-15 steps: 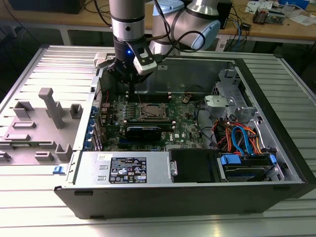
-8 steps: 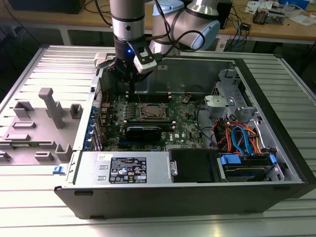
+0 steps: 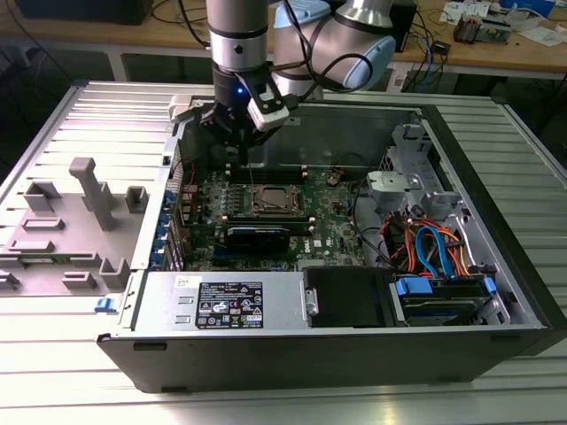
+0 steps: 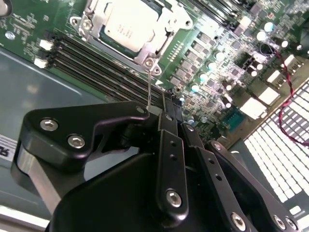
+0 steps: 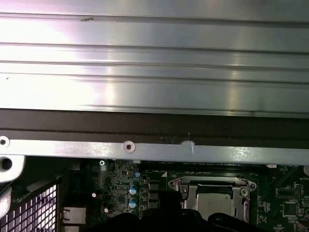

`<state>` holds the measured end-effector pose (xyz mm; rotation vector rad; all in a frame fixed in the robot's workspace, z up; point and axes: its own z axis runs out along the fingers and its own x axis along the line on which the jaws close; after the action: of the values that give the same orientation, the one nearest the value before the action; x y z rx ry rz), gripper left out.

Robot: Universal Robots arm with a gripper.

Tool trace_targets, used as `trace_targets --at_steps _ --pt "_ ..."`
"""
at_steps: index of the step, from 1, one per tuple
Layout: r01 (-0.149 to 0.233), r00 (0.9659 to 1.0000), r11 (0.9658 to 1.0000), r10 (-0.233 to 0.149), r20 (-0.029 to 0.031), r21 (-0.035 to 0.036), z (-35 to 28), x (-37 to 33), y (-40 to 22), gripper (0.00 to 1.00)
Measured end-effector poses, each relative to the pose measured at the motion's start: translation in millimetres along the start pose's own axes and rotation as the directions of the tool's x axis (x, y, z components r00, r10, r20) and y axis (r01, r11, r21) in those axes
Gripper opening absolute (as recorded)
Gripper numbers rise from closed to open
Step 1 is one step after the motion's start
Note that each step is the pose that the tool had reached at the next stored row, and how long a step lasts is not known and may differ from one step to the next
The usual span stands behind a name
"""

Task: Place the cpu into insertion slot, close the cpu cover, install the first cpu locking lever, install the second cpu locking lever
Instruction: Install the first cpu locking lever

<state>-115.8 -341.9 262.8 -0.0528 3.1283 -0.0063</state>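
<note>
While the arm hangs over the open computer case (image 3: 496,292) on the ribbed metal table (image 3: 53,372), most of the job looks done. Going from the exterior view's left: a grey plastic fixture (image 3: 84,212) lies outside the case, then comes the green motherboard (image 3: 266,212), then drive bays with orange and blue cables (image 3: 434,248).

In the second wrist view the cpu (image 4: 129,26) sits flat in the insertion slot (image 4: 96,29), and the cpu cover (image 4: 166,21) lies closed around its silver top. A thin wire locking lever (image 4: 149,89) stands up from the socket corner toward the gripper (image 4: 164,108), whose jaws appear pressed together right at the lever's upper end. I judge placing and closing finished, with at least this lever not yet latched; the other lever's state I cannot tell.

A white label (image 3: 229,305) on the power supply (image 3: 221,301) carries print too small to read, as is the cpu's marking.
</note>
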Motion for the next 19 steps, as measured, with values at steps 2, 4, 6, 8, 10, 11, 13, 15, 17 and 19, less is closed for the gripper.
trace_targets --at_steps 2,4,6,8,10,11,13,15,17,19 --pt "0.0 1.0 1.0 0.0 0.0 0.001 0.2 -3.3 -0.1 0.11" --pt "0.0 1.0 1.0 0.0 -0.0001 0.0022 0.3 -6.4 -0.2 0.11" --pt "0.0 1.0 1.0 0.0 -0.0001 0.0039 0.5 -9.1 -0.3 0.11" --pt "0.0 1.0 1.0 0.0 -0.0001 0.0076 1.3 -11.3 -0.4 0.11" --pt "0.0 1.0 0.9999 0.0 -0.0004 0.0109 2.2 -13.3 -0.4 0.11" --pt "0.0 1.0 0.9999 0.0 -0.0005 0.0117 2.3 -13.5 -0.5 0.11" --pt "0.0 1.0 0.9999 0.0 -0.0004 0.0119 2.4 -13.6 -0.4 0.11" --pt "0.0 1.0 0.9999 0.0 -0.0004 0.0123 2.4 -13.6 -0.4 0.11" --pt "0.0 1.0 0.9999 0.0 -0.0005 0.0123 2.4 -13.6 -0.4 0.11" --pt "0.0 1.0 0.9999 0.0 -0.0004 0.0123 2.4 -13.6 -0.4 0.11"
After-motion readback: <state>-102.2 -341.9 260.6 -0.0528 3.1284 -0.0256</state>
